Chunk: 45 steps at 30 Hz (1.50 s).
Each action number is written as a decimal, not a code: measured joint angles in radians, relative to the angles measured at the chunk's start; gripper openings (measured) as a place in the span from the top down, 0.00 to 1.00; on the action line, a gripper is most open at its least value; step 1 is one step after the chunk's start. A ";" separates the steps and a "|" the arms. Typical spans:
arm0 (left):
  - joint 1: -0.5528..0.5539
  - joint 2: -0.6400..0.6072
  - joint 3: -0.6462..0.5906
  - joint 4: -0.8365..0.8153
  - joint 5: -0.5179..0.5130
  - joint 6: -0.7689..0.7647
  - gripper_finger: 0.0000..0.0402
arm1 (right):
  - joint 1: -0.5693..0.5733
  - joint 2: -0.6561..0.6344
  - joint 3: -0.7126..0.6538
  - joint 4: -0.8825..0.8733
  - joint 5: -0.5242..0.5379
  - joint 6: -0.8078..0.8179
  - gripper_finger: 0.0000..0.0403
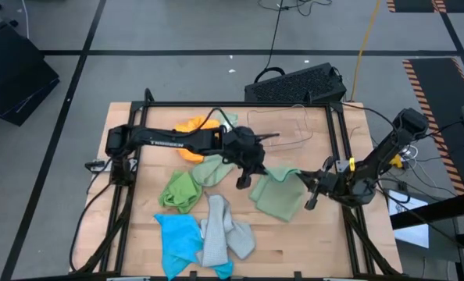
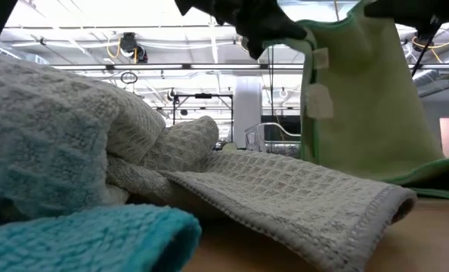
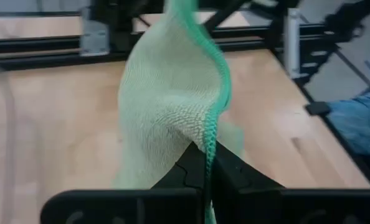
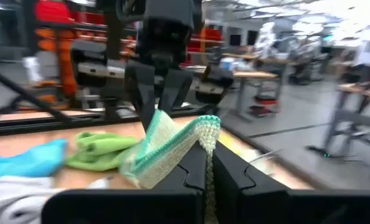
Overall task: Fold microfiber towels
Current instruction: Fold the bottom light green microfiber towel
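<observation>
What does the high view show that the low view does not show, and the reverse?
Only the high view shows the orange towel, the bright green towel, the clear bin, and both grippers, left and right, shut on the pale green towel. Only the low view shows that towel's white tags and that it hangs raised. Both show the grey towel and the blue towel.

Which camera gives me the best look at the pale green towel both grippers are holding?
The high view: it shows the whole pale green towel, spread between the left gripper and the right gripper. The low view shows it hanging with white tags. Each wrist view shows only part of it, pinched in its own fingers.
</observation>
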 joint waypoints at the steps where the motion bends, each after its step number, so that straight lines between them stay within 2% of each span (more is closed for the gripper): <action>1: -0.010 0.000 0.000 0.001 0.004 -0.003 0.97 | 0.000 0.001 -0.008 -0.002 -0.030 0.028 0.99; 4: -0.045 0.001 0.000 0.034 0.029 -0.014 0.97 | 0.000 0.003 -0.032 -0.002 -0.133 0.108 0.99; 8: -0.089 0.001 0.000 0.076 0.033 -0.019 0.99 | 0.000 0.003 -0.066 -0.003 -0.172 0.198 0.99; 14: -0.087 0.000 0.000 -0.042 -0.158 -0.023 0.97 | -0.005 0.003 -0.128 -0.016 -0.173 0.331 0.99; 20: -0.056 0.000 0.000 -0.151 -0.278 -0.053 0.98 | -0.058 0.003 -0.163 -0.056 -0.173 0.395 0.99; 27: -0.044 0.000 0.000 -0.068 -0.324 -0.006 0.99 | -0.135 0.004 -0.166 -0.169 -0.172 0.399 0.99; 30: -0.041 0.000 0.000 -0.036 -0.375 0.080 0.97 | -0.152 0.003 -0.166 -0.200 -0.166 0.399 0.99; 33: -0.025 0.000 0.000 -0.019 -0.376 0.145 0.97 | -0.176 0.004 -0.166 -0.215 -0.163 0.386 0.99; 39: 0.007 0.000 0.000 -0.011 -0.316 0.127 0.98 | -0.209 0.004 -0.166 -0.211 -0.164 0.372 0.99; 45: 0.021 0.000 -0.007 -0.012 -0.392 0.161 0.98 | -0.247 0.004 -0.166 -0.216 -0.164 0.352 0.99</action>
